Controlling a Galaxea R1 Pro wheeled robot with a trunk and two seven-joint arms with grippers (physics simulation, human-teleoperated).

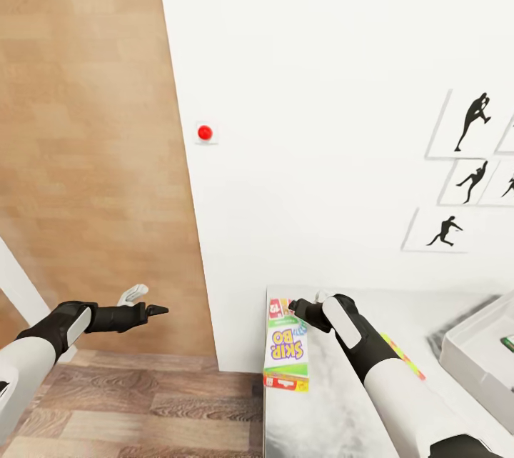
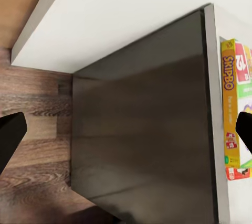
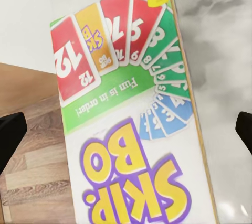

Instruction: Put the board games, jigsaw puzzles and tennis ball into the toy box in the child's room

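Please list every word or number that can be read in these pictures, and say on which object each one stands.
"SKIP-BO": big title on the board game box lying on the table.
"SKIPBO": on the box's side edge, left wrist view.
"Fun is in order!": on its green band.
"12", "9", "8": on the printed cards.
Yellow corner tag: "7+", "2-6".
Wall pictures: silhouettes, no text.

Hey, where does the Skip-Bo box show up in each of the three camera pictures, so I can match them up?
Head view: the Skip-Bo box lies low in the middle, along the left edge of the table, just under the right pincer.
Left wrist view: the box's side runs along the right edge.
Right wrist view: its top, close up, centre.
Shared landmark: the table edge the box lies along.
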